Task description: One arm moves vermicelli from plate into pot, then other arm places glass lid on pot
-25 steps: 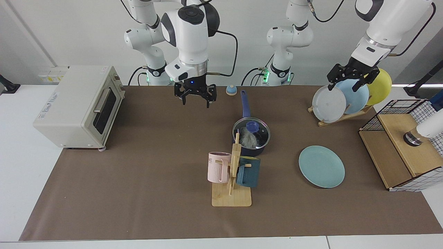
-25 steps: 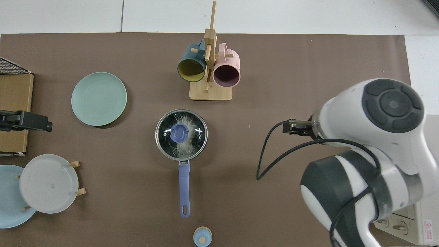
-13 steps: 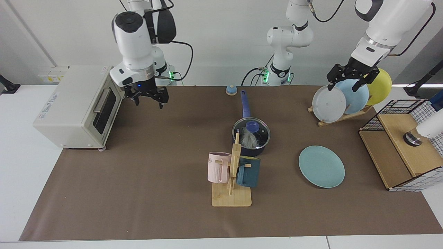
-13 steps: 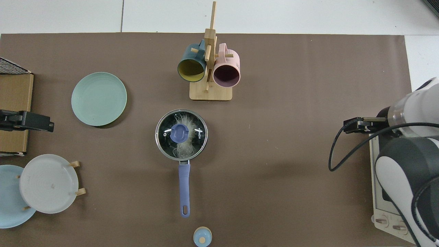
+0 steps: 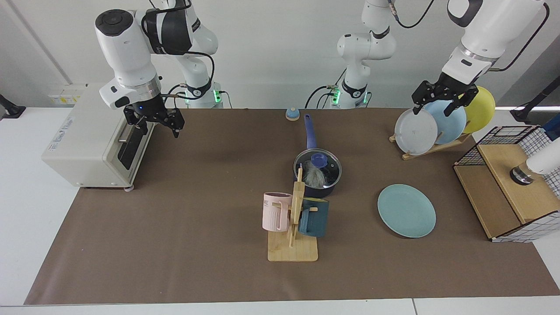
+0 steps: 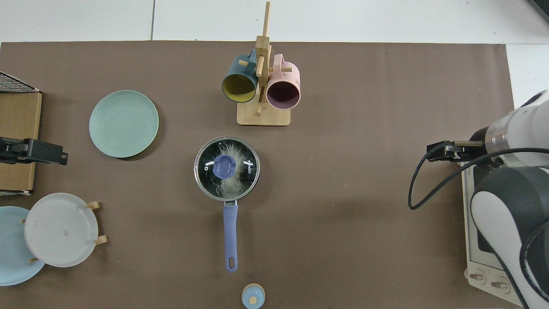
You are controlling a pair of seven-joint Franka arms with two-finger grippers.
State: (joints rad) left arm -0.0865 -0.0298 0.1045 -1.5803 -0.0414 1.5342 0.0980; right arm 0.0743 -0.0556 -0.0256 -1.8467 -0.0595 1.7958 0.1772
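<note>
The dark navy pot (image 5: 324, 190) stands mid-table, its blue handle (image 6: 230, 236) pointing toward the arms' bases. The glass lid (image 5: 333, 171) sits on it, blue knob (image 6: 224, 166) at the centre. White vermicelli (image 5: 311, 176) shows through the glass inside the pot (image 6: 200, 174). To the side lies the teal plate (image 5: 406, 211), bare (image 6: 123, 123). My right gripper (image 5: 154, 125) hangs open and empty beside the toaster oven, far from the pot. My left gripper (image 5: 439, 100) hovers open and empty over the plate rack.
A cream toaster oven (image 5: 94, 135) sits at the facing view's left edge. A wooden mug rack (image 5: 293, 227) with a pink and a dark teal mug stands just in front of the pot. A rack of plates (image 5: 431, 124), a wire basket with a wooden box (image 5: 512, 188) and a small blue knob (image 5: 292, 114) ring the table.
My right arm has swung from above the table's back middle over to the toaster oven, gripper open throughout. The left arm, pot, lid and plate have stayed put.
</note>
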